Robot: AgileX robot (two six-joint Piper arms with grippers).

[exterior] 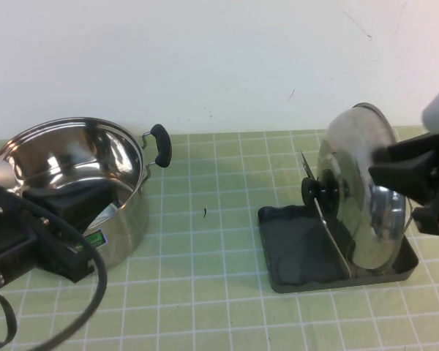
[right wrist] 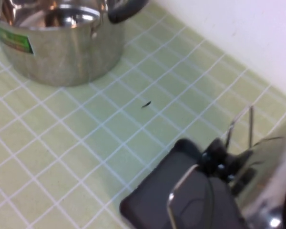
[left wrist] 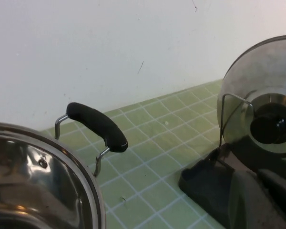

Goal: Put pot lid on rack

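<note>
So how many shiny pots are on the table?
1. The steel pot sits on the left, beside the left gripper. The right gripper is at the pot lid, upright in the rack.

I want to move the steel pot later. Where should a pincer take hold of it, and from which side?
Grip the black side handle of the steel pot, coming from above: it sticks out clear of the wall, facing the rack. The left pincer is nearest; the right pincer is at the pot lid.
</note>
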